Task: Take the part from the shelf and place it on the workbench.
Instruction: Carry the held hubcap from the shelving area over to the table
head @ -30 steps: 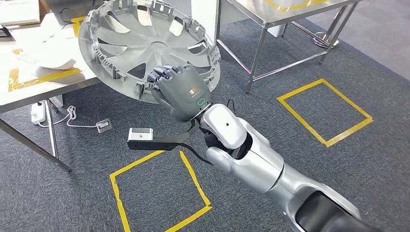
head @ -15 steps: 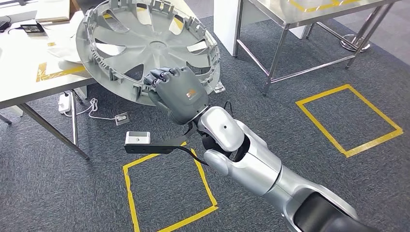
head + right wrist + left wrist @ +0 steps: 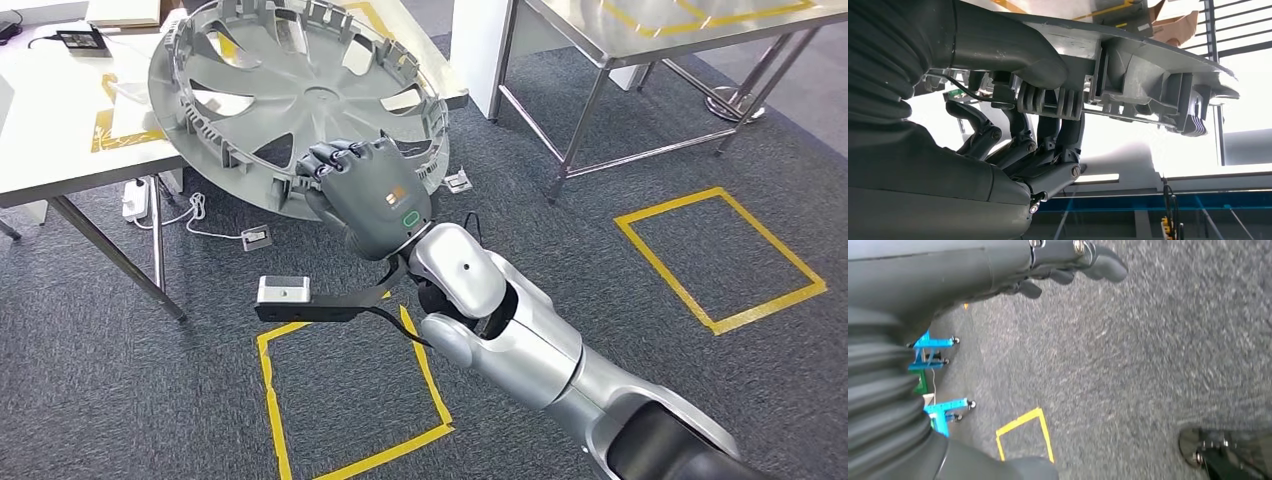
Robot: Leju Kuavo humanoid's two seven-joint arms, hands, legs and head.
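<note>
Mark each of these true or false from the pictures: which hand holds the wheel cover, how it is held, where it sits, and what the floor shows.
1. The right hand grips the grey wheel cover by its rim. True.
2. The wheel cover lies flat on the white workbench. False: it is held tilted, partly over the bench edge.
3. The left hand holds a part. False: it holds nothing, hanging above the carpet.
4. Yellow tape squares mark the carpet. True.

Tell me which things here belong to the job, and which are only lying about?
For the job:
- wheel cover, held at its rim
- right hand, gripping it
- white table, probably the workbench

Lying about:
- power strip and white cable on the carpet
- yellow tape squares
- steel table
</note>
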